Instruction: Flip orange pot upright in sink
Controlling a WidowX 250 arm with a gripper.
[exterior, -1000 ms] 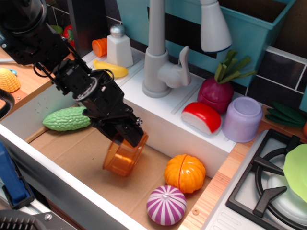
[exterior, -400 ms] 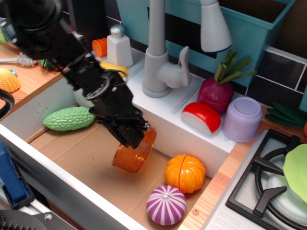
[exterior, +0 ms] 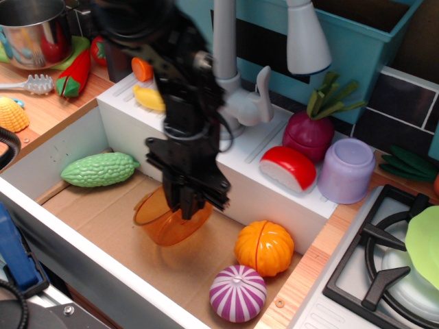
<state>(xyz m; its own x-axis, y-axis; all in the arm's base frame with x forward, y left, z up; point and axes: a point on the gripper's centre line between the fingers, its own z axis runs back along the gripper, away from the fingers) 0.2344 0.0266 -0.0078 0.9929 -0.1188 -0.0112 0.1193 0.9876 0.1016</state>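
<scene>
The orange pot (exterior: 162,221) is a translucent amber cup. It stands nearly upright on the sink's brown floor (exterior: 103,212), mouth up and slightly tilted. My gripper (exterior: 191,208) comes straight down from above and is shut on the pot's right rim. The black arm hides part of the faucet base (exterior: 236,106) and the pot's far edge. The sink's white wall (exterior: 264,199) runs behind the pot.
In the sink lie a green bumpy gourd (exterior: 99,169) at left, an orange pumpkin (exterior: 264,247) and a purple-striped onion (exterior: 237,293) at right. A red slice (exterior: 288,167), beet (exterior: 310,131) and lilac cup (exterior: 345,171) sit on the rim. A stove (exterior: 384,267) is at right.
The arm has swung from a leftward slant to vertical. The pot has turned from lying on its side to mouth up.
</scene>
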